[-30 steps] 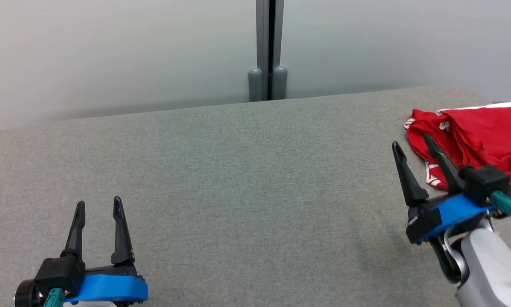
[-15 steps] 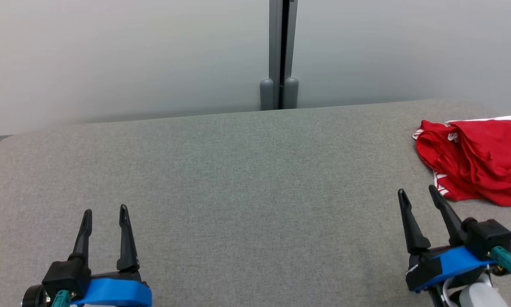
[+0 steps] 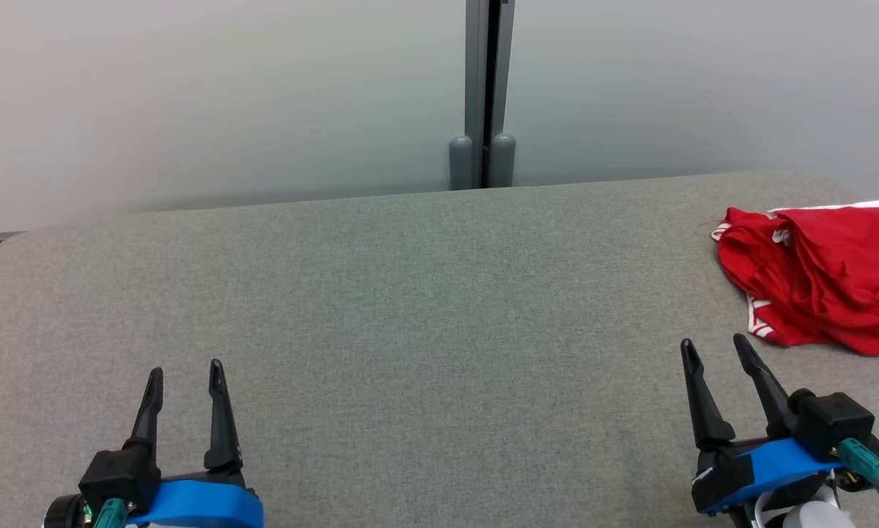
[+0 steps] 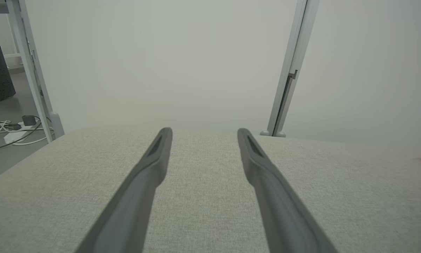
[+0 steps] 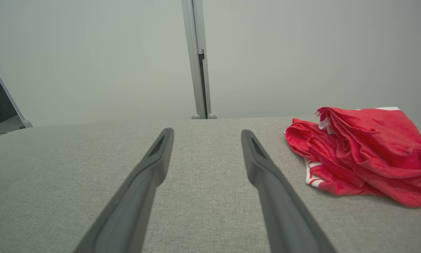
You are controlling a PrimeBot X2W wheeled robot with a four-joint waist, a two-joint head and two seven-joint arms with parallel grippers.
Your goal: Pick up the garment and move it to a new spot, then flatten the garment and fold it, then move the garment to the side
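Garment, red w/ white trim, lies bunched at the far right of the grey table, touched by nothing. What's just changed: the right gripper was in the air above the cloth's near-left corner a sec ago and has since pulled back toward the robot. It now sits near the red heap but clear of it, jaws spread wide, nothing between them. Left gripper is at the lower left, well apart from the cloth, also wide open and empty, approx. where it was. The head cam tipped a bit too, so part of the shift is the view, not the things. My read: both arms are parked, no grasp under way. Whether that heap counts as folded and set aside or hasn't been started, can't say; it looks loose, not flat. Hard to see: the cloth's right edge is cut off in the head view, the creases hide its shape, so the type of garment is unclear.
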